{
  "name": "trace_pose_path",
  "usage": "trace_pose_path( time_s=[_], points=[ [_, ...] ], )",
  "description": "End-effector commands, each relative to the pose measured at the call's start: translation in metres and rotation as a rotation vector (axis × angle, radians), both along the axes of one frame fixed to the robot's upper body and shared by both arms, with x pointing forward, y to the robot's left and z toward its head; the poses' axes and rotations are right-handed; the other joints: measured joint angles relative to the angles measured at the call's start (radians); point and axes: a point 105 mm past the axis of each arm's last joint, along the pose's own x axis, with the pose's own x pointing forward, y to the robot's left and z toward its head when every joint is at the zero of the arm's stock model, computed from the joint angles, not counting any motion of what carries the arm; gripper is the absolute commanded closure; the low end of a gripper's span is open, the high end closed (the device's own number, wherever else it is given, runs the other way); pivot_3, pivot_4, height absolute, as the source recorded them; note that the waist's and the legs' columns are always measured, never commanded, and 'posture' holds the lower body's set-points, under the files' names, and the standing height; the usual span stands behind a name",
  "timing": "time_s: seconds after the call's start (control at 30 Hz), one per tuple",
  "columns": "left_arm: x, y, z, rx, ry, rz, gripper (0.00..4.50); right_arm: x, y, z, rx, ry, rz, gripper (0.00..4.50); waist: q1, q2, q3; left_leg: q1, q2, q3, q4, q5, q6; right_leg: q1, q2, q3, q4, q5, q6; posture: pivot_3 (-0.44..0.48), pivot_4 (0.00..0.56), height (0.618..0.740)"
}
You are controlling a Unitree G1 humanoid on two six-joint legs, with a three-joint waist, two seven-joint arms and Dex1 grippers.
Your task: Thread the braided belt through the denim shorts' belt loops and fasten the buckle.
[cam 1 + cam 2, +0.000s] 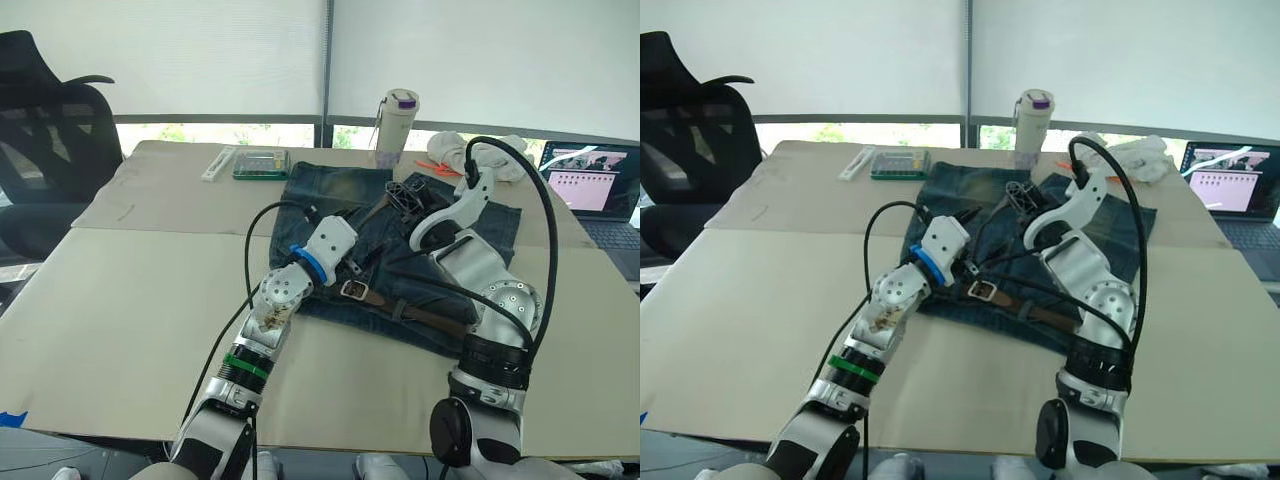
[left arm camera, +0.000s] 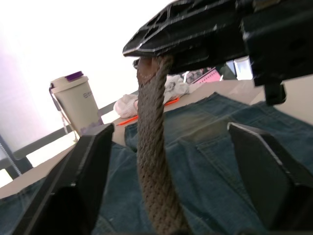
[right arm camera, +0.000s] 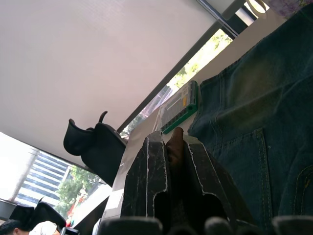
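Observation:
The denim shorts [image 1: 400, 250] lie flat in the middle of the table, waistband toward me. The braided belt [image 1: 430, 318] runs along the waistband, with a belt loop [image 1: 398, 311] across it and the pale buckle [image 1: 352, 290] at its left end. The free end of the belt [image 2: 151, 161] rises off the denim to my right gripper [image 1: 402, 195], which is shut on its tip [image 3: 174, 142] above the shorts. My left gripper [image 2: 169, 128] is open just beyond the buckle, one finger on each side of the raised strap without touching it.
At the table's far side stand a cup with a purple lid [image 1: 397, 125], a green-edged box [image 1: 261, 163] and a white strip [image 1: 218, 163]. White cloth [image 1: 460, 150] and a laptop [image 1: 590, 185] sit at the far right. A black chair [image 1: 45, 130] stands at the left.

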Motion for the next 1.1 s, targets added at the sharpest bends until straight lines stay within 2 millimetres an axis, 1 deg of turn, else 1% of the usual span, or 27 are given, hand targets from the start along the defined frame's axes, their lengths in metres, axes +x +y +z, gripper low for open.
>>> trace_pose_path(
  time_s=[0.03, 0.13, 0.17, 0.2, 0.23, 0.27, 0.3, 0.4, 0.5, 0.53, 0.6, 0.67, 0.73, 0.8, 0.87, 0.9, 1.0, 1.1],
  points=[
    [-0.005, -0.005, 0.023, 0.011, -0.133, -0.021, 1.89, -0.009, 0.005, 0.014, 0.006, -0.066, 0.02, 4.5, 0.002, 0.0, 0.0, 0.0, 0.0, 0.0, 0.0, 0.0, 0.0, 0.0, 0.0, 0.0, 0.0, 0.0, 0.0, 0.0, 0.15, 0.737],
    [-0.005, -0.004, 0.022, 0.042, -0.166, -0.019, 2.92, -0.011, 0.008, 0.012, -0.009, -0.063, 0.03, 4.5, 0.004, 0.0, 0.0, 0.0, 0.0, 0.0, 0.0, 0.0, 0.0, 0.0, 0.0, 0.0, -0.001, 0.0, 0.0, 0.0, 0.15, 0.737],
    [-0.005, -0.004, 0.022, 0.048, -0.173, -0.018, 3.19, -0.011, 0.009, 0.012, -0.009, -0.063, 0.034, 4.5, 0.004, 0.0, 0.0, -0.001, 0.0, 0.0, 0.0, 0.0, 0.0, 0.0, 0.0, 0.0, -0.001, 0.0, 0.0, 0.0, 0.15, 0.737],
    [-0.004, -0.004, 0.022, 0.051, -0.182, -0.015, 3.6, -0.012, 0.01, 0.011, -0.014, -0.062, 0.039, 4.5, 0.004, 0.0, 0.0, -0.001, 0.0, 0.0, 0.0, 0.0, 0.0, 0.0, 0.0, 0.0, -0.001, 0.0, 0.0, 0.0, 0.15, 0.737],
    [-0.004, -0.003, 0.023, 0.052, -0.187, -0.01, 3.85, -0.013, 0.011, 0.009, -0.02, -0.059, 0.043, 4.5, 0.004, 0.0, 0.0, -0.001, 0.0, 0.0, 0.0, 0.0, 0.0, 0.0, 0.0, 0.0, -0.001, 0.0, 0.0, 0.0, 0.15, 0.737],
    [-0.003, -0.003, 0.023, 0.053, -0.19, -0.006, 4.29, -0.013, 0.012, 0.008, -0.024, -0.058, 0.046, 4.5, 0.004, 0.0, 0.0, -0.001, 0.0, 0.0, 0.0, 0.0, 0.0, 0.0, 0.0, 0.0, -0.001, 0.0, 0.0, 0.0, 0.15, 0.737],
    [-0.002, -0.003, 0.023, 0.055, -0.19, -0.005, 4.48, -0.013, 0.013, 0.006, -0.028, -0.052, 0.048, 4.5, 0.004, 0.0, 0.0, -0.001, 0.0, 0.0, 0.0, 0.0, 0.0, 0.0, 0.0, 0.0, -0.001, 0.0, 0.0, 0.0, 0.15, 0.737],
    [-0.001, -0.003, 0.021, 0.056, -0.183, 0.001, 4.48, -0.015, 0.014, 0.003, -0.04, -0.046, 0.052, 4.5, 0.003, 0.0, 0.0, -0.001, 0.0, 0.0, 0.0, 0.0, 0.0, 0.0, 0.0, 0.0, -0.001, 0.0, 0.0, 0.0, 0.15, 0.737],
    [0.001, 0.0, 0.016, 0.061, -0.162, 0.015, 4.48, -0.021, 0.018, 0.003, -0.091, -0.087, 0.094, 4.5, 0.003, 0.0, 0.0, -0.001, 0.0, 0.0, 0.0, 0.0, 0.0, 0.0, 0.0, 0.0, -0.001, 0.0, 0.0, 0.0, 0.15, 0.737],
    [0.001, 0.002, 0.014, 0.069, -0.157, 0.018, 4.5, -0.023, 0.019, 0.003, -0.111, -0.098, 0.106, 3.72, 0.003, 0.0, 0.0, -0.001, 0.0, 0.0, 0.0, 0.0, 0.0, 0.0, 0.0, 0.0, -0.001, 0.0, 0.0, 0.0, 0.15, 0.737],
    [0.002, 0.008, 0.007, 0.087, -0.141, 0.024, 4.5, -0.026, 0.016, 0.001, -0.192, -0.13, 0.11, 3.23, 0.001, 0.0, 0.0, -0.001, 0.0, 0.0, 0.0, 0.0, 0.0, 0.0, 0.0, 0.0, -0.001, 0.0, 0.0, 0.0, 0.15, 0.737],
    [0.002, 0.013, 0.003, 0.098, -0.128, 0.032, 4.5, -0.029, 0.013, -0.003, -0.279, -0.158, 0.105, 2.48, 0.0, 0.0, 0.0, -0.001, 0.0, 0.0, 0.0, 0.0, 0.0, 0.0, 0.0, 0.0, -0.001, 0.0, 0.0, 0.0, 0.15, 0.737],
    [0.006, 0.023, -0.004, 0.104, -0.08, 0.041, 4.5, -0.032, 0.004, -0.009, -0.348, -0.177, 0.11, 1.88, 0.0, 0.0, 0.0, 0.0, 0.0, 0.0, 0.0, 0.0, 0.0, 0.0, 0.0, 0.0, -0.001, 0.0, 0.0, 0.0, 0.15, 0.737],
    [0.01, 0.035, -0.008, 0.058, -0.009, 0.062, 4.5, -0.035, -0.002, -0.017, -0.481, -0.201, 0.116, 1.88, 0.001, 0.0, 0.0, 0.0, 0.0, 0.0, 0.0, 0.0, 0.0, 0.0, 0.0, 0.0, -0.001, 0.0, 0.0, 0.0, 0.15, 0.737],
    [0.014, 0.048, -0.011, 0.038, 0.049, 0.075, 4.5, -0.039, -0.005, -0.031, -0.679, -0.226, 0.133, 1.88, 0.002, 0.0, 0.0, -0.001, 0.0, 0.0, 0.0, 0.0, 0.0, 0.0, 0.0, 0.0, -0.001, 0.0, 0.0, 0.0, 0.15, 0.737],
    [0.014, 0.052, -0.015, 0.062, 0.062, 0.068, 4.5, -0.042, -0.003, -0.04, -0.786, -0.24, 0.156, 1.88, 0.002, 0.0, 0.0, -0.001, 0.0, 0.0, 0.0, 0.0, 0.0, 0.0, 0.0, 0.0, -0.001, 0.0, 0.0, 0.0, 0.15, 0.737],
    [0.016, 0.06, -0.019, 0.113, 0.067, 0.072, 4.5, -0.051, 0.008, -0.065, -1.022, -0.285, 0.253, 1.88, -0.001, 0.0, 0.0, 0.0, 0.0, 0.0, 0.0, 0.0, 0.0, 0.0, 0.0, 0.0, -0.002, 0.0, 0.0, 0.0, 0.15, 0.737],
    [0.017, 0.064, -0.018, 0.13, 0.064, 0.079, 4.5, -0.054, 0.012, -0.086, -1.165, -0.292, 0.303, 1.88, 0.001, 0.0, 0.0, 0.0, 0.0, 0.0, 0.0, 0.0, 0.0, 0.0, 0.0, 0.0, -0.002, 0.0, 0.0, 0.0, 0.15, 0.737]
  ],
)
